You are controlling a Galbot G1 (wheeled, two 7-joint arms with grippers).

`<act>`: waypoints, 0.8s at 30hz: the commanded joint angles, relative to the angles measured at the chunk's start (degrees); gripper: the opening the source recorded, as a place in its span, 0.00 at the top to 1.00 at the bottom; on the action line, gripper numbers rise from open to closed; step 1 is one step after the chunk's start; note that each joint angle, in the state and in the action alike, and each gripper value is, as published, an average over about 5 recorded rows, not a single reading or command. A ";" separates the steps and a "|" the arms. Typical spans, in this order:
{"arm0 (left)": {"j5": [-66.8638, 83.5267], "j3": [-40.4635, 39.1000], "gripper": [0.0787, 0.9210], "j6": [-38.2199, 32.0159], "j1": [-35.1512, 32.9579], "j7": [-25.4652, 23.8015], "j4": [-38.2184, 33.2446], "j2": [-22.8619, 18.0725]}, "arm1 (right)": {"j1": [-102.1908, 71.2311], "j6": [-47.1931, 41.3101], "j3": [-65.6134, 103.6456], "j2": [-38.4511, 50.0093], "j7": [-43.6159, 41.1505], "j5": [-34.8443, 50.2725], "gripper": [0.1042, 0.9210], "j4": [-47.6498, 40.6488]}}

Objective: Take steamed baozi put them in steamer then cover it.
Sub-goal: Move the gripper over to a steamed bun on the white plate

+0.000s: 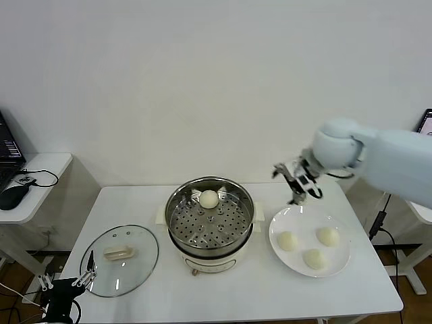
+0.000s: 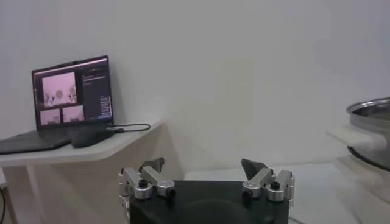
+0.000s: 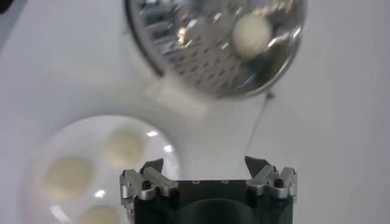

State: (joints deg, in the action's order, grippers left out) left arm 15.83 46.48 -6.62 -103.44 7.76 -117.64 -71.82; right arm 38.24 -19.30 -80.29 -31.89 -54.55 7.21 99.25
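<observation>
The steamer (image 1: 210, 219) stands at the middle of the desk (image 1: 256, 297), a little toward its back edge. One baozi (image 1: 209, 199) lies on the perforated tray at the back of the pot. The other three baozi (image 1: 288, 241) (image 1: 328, 236) (image 1: 314, 258) sit on a white plate (image 1: 278, 226) toward the desk's right edge, just beside the steamer. In the right wrist view the plate (image 3: 164, 143) is cut off at the picture's edge, and one of its baozi (image 3: 100, 215) shows only in part, cut off by the picture's lower edge.

The right end effector (image 1: 302, 181) hangs in the air over the back rim of the plate, between the plate and the steamer's right side. Its fingers (image 3: 152, 167) stand wide apart with nothing between them.

The left end effector (image 1: 66, 278) is low at the desk's front left corner, just off the edge, beside the glass lid (image 1: 120, 260) that lies flat on the desk left of the steamer. Its fingers (image 2: 152, 165) are also spread wide and empty. In the head view most of that arm is cut off by the picture's lower edge. The left wrist view catches only a slice of the steamer's rim (image 2: 370, 109), and a laptop (image 2: 72, 97) with a mouse (image 2: 91, 137) on a side table (image 2: 79, 152) left of the desk.
</observation>
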 commanded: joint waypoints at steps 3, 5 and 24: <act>-0.28 -0.28 0.12 0.25 0.36 0.01 0.21 0.04 | -13.31 -3.57 4.58 8.49 0.24 -4.40 0.12 3.23; -0.37 -0.28 0.12 0.39 0.53 0.04 0.30 -0.05 | -18.31 -3.64 8.10 7.86 0.67 -5.57 0.12 1.81; -0.40 0.36 0.12 0.28 0.56 0.16 1.50 -0.30 | -39.27 -0.47 24.62 -2.65 4.29 -11.84 0.12 -12.75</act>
State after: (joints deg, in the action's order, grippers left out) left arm 15.41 46.87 -6.32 -102.86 7.91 -116.13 -72.14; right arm 5.38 -20.06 -59.96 -32.47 -50.68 -3.03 90.40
